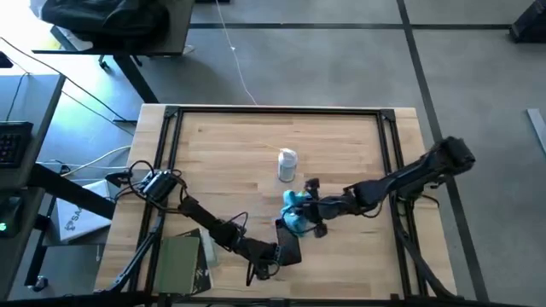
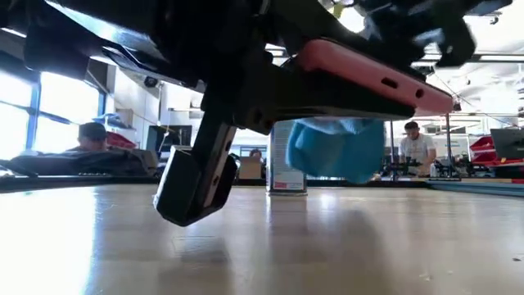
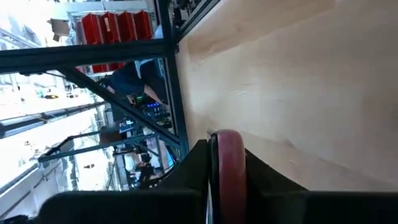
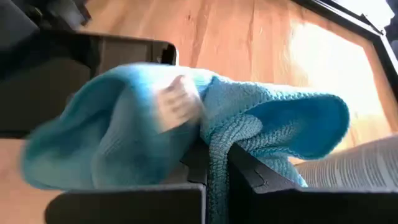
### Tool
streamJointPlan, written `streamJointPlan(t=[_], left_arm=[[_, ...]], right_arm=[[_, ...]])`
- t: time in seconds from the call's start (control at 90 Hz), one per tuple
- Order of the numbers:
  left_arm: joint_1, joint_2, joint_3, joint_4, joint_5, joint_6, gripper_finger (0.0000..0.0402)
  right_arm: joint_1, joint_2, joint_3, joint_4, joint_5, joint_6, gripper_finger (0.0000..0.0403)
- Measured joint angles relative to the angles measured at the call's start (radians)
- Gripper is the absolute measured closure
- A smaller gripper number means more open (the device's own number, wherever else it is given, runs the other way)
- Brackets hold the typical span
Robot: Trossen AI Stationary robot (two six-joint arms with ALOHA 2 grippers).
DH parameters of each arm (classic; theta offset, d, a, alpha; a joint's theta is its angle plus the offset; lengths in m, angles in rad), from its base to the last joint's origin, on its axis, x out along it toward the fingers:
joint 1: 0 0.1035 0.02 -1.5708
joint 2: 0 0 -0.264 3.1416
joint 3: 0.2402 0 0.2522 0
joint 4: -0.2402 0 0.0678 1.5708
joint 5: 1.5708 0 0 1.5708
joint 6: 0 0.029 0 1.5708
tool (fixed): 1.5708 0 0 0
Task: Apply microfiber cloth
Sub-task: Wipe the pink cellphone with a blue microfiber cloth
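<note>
Cloth: one microfiber cloth, turquoise, bunched and pinched between the fingers of the right end effector; in the right wrist view it spills over both fingers and hides their tips.
Cloth position: off the surface, hanging just beside the left end effector's load; in the low view the blue bundle hangs under the pink-edged slab, clear of the wood.
Right end effector: pressed together on the cloth, near the middle of the surface, reaching toward the left end effector.
Left end effector: at the near edge of the surface, pinching one flat dark device; the left wrist view shows its pink edge clamped between the two fingers.
Device count: one, dark on its face, pink along the rim; its far end touches or lies just under the cloth, and I cannot tell which.
Bottle: one small white bottle, upright, beyond the right end effector and apart from it; in the low view only its lower part shows, the top cut off by the arm.
Green box: one, beside the left arm at the surface's near left corner, partly cut off.
People: three in the room behind, seen in the low view, small and hard to make out.
Hidden: most of the low view's upper half is blocked by dark arm parts.
</note>
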State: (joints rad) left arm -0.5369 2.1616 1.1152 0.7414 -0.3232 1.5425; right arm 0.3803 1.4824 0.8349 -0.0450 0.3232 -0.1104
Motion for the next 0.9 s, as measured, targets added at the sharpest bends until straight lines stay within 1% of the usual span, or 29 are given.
streamJointPlan(t=[0.122,0.356,0.478,0.689,0.778,0.9], left_arm=[[0.000,0.000,0.000,0.000,0.003,0.001,0.0386],[-0.002,0.002,-0.002,-0.022,0.009,-0.009,0.0386],[-0.002,0.002,-0.002,-0.025,0.027,-0.015,0.0386],[0.000,0.002,-0.001,-0.010,0.030,-0.003,0.0386],[0.000,0.001,-0.001,-0.011,0.030,0.002,0.0386],[0.001,0.001,-0.001,-0.018,0.029,-0.003,0.0386]], right_arm=[[0.020,0.017,0.000,0.044,-0.052,0.005,0.0403],[0.013,0.162,0.001,0.199,-0.065,-0.009,0.0403],[0.012,0.206,0.001,0.325,-0.073,-0.064,0.0403],[-0.003,0.234,0.001,0.527,-0.129,-0.179,0.0403],[-0.024,0.243,0.001,0.558,-0.164,-0.181,0.0403],[-0.043,0.247,0.002,0.529,-0.180,-0.154,0.0403]])
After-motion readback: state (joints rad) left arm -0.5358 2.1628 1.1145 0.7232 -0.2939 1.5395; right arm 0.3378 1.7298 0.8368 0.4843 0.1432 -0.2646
